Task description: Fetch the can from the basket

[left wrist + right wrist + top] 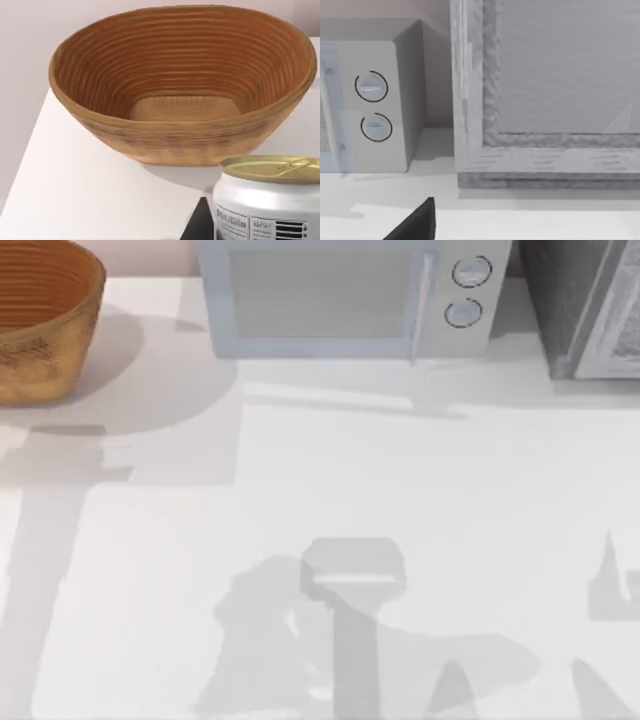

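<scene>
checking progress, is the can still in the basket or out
Out. In the left wrist view the can sits upright outside the basket, whose inside is bare.

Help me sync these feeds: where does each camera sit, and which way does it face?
Top view: above the table, looking down at basket, microwave; arm shadows show.
Left wrist view: on left arm, facing basket, can close by.
Right wrist view: on right arm, facing microwave; dark pincer tip at the edge.
Shared: basket, microwave.

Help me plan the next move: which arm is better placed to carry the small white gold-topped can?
Left. The can sits right before its wrist camera, outside the empty orange-brown woven basket; the right wrist faces the pale microwave.
</scene>
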Available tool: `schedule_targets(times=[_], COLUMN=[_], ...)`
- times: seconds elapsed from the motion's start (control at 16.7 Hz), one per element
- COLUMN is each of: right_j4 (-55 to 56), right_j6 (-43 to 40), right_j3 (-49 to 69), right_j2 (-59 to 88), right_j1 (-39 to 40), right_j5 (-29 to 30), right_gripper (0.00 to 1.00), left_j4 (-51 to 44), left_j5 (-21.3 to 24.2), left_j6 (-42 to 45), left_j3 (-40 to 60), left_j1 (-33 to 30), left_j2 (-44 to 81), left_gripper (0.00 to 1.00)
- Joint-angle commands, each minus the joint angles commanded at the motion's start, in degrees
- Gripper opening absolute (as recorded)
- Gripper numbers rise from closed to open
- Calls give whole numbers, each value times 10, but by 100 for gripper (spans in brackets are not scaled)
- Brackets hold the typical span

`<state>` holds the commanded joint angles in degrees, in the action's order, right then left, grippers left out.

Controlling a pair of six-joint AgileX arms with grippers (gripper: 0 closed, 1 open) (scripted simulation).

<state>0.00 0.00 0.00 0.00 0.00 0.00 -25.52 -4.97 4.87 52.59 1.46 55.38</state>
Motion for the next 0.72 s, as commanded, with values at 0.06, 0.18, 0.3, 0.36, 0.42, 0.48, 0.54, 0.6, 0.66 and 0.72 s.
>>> schedule_targets(times=[0.06, 0.18, 0.3, 0.36, 0.42, 0.48, 0.54, 0.6, 0.66, 0.72], right_j4=[0, 0, 0, 0, 0, 0, 0, 0, 0, 0], right_j6=[0, 0, 0, 0, 0, 0, 0, 0, 0, 0], right_j3=[0, 0, 0, 0, 0, 0, 0, 0, 0, 0], right_j2=[0, 0, 0, 0, 0, 0, 0, 0, 0, 0], right_j1=[0, 0, 0, 0, 0, 0, 0, 0, 0, 0], right_j5=[0, 0, 0, 0, 0, 0, 0, 0, 0, 0], right_gripper=[100, 100, 100, 100, 100, 100, 100, 100, 100, 100], left_j4=[29, 85, 135, 159, 180, 199, 216, 231, 242, 250], left_j5=[1, 6, 15, 20, 26, 31, 36, 40, 44, 47], left_j6=[-4, -12, -22, -26, -31, -35, -38, -42, -45, -47], left_j3=[-65, -187, -293, -341, -383, -421, -454, -481, -501, -516], left_j1=[-4, -10, -14, -15, -16, -16, -16, -16, -16, -15], left_j2=[-70, -202, -316, -366, -410, -449, -482, -509, -529, -543], left_gripper=[0, 0, 0, 0, 0, 0, 0, 0, 0, 0])
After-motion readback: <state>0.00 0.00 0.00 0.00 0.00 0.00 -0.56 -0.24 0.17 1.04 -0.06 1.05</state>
